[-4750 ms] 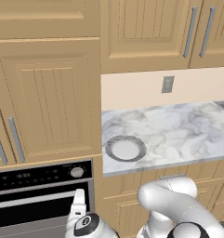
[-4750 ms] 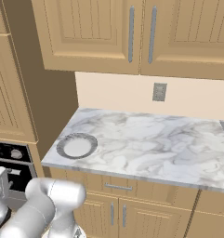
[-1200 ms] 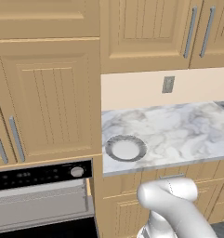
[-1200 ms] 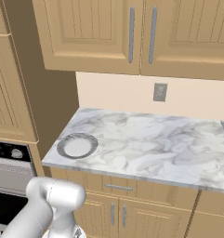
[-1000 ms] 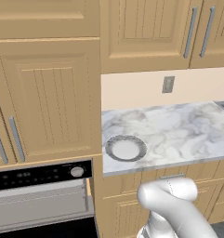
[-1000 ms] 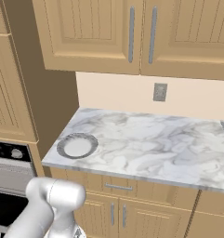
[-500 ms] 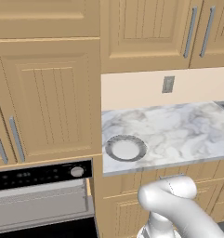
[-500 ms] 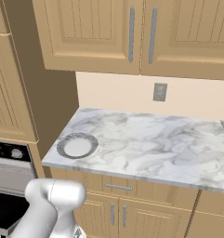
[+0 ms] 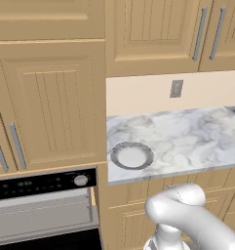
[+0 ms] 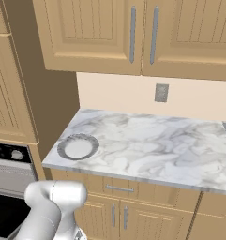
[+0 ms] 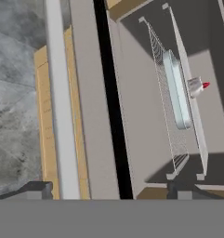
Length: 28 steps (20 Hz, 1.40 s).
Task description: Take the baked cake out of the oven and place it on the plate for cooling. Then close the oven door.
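Inside the oven, door down, cake waits.
Claw spread wide, empty; plate bare; closing remains.

My marble counter carries the plate near its left front corner (its white centre is bare). Inside the oven, a wire rack holds a grey tray, and the baked cake sits on that tray.

Base views flanking; shared plate
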### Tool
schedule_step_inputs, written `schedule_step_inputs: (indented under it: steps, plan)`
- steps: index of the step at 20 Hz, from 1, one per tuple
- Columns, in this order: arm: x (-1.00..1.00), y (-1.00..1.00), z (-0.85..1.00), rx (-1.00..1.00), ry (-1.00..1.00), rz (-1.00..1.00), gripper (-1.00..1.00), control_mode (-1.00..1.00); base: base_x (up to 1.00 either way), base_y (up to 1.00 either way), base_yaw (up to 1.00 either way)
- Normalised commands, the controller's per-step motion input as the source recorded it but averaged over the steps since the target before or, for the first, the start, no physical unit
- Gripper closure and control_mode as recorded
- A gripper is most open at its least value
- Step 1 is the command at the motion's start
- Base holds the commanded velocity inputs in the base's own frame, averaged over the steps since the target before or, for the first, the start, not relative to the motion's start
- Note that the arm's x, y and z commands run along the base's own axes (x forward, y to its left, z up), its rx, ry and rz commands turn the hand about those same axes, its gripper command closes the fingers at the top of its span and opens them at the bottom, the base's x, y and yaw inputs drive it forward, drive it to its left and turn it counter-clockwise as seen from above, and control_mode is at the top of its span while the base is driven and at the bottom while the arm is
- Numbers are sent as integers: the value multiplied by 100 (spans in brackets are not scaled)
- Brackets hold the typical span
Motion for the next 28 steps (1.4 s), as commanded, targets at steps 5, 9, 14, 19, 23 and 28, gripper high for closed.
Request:
schedule_step_inputs:
  steps: [5, 9, 14, 19, 23, 28]
  plan:
    - [1, 0, 38, 0, 0, 0, -100, -100, 0, 0, 0]
    - [26, 0, 20, 0, -1, -1, -100, -100, 0, 0, 0]
    - [43, 0, 0, 0, -3, -5, -100, -100, 0, 0, 0]
    - [50, 0, 0, 0, -7, -5, -100, -100, 0, 0, 0]
    - [53, 0, 10, 0, -10, -4, -100, -100, 0, 0, 0]
    - [49, 0, 35, 0, -3, -1, -100, -100, 0, 0, 0]
